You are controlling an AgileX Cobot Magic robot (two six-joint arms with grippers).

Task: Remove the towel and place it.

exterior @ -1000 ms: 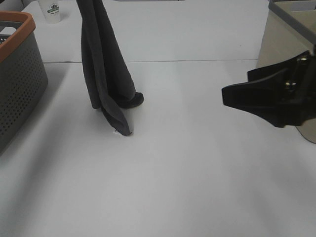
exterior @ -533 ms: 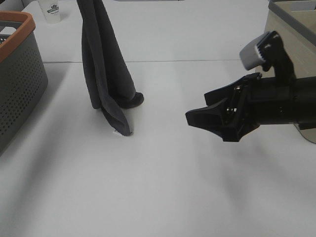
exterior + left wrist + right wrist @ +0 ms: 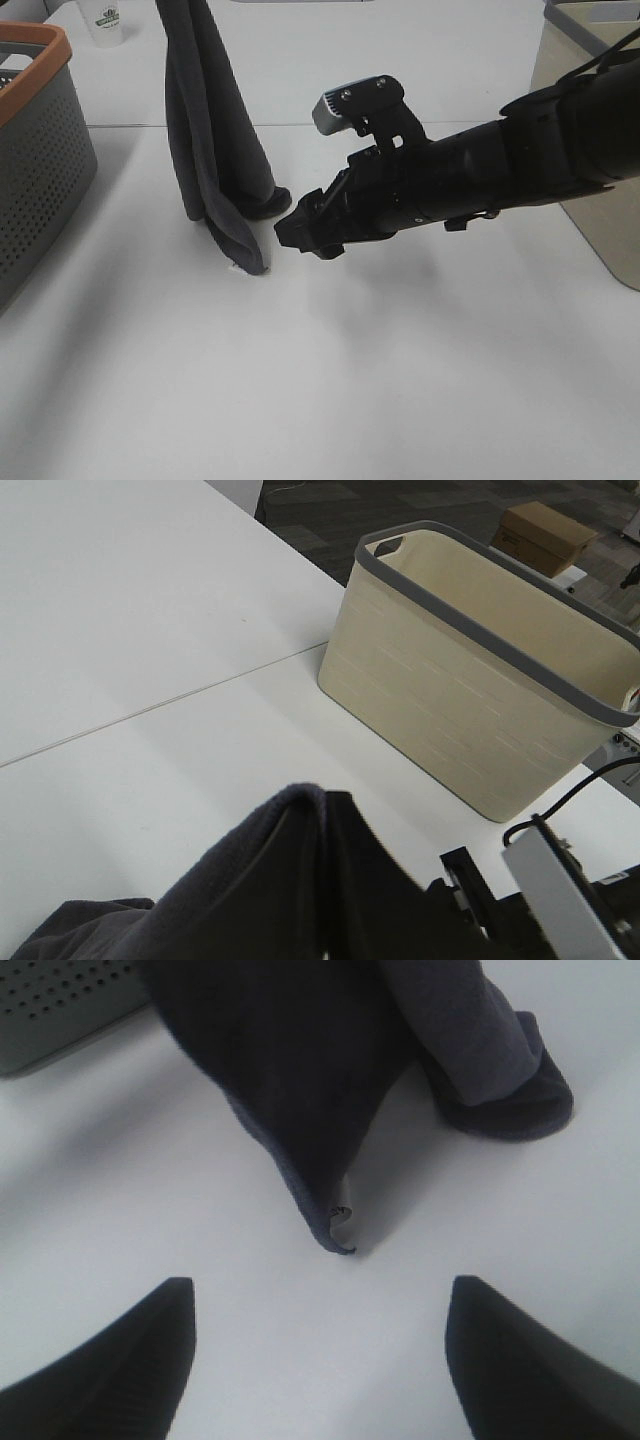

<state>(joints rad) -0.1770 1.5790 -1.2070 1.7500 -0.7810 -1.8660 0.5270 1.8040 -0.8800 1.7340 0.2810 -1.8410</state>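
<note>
The towel (image 3: 215, 150) was hung upright, its lowest corner laid on the table (image 3: 400, 380) just ahead of the right gripper (image 3: 292, 232), whose jaws were spread apart.

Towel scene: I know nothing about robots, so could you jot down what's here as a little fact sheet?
Towel: dark grey, hanging from above the picture's top edge, lower end resting on the table
Right gripper: open, facing the towel's lowest corner, not touching it
Left gripper: not visible
Containers: grey perforated basket with orange rim; beige bin with grey rim
</note>
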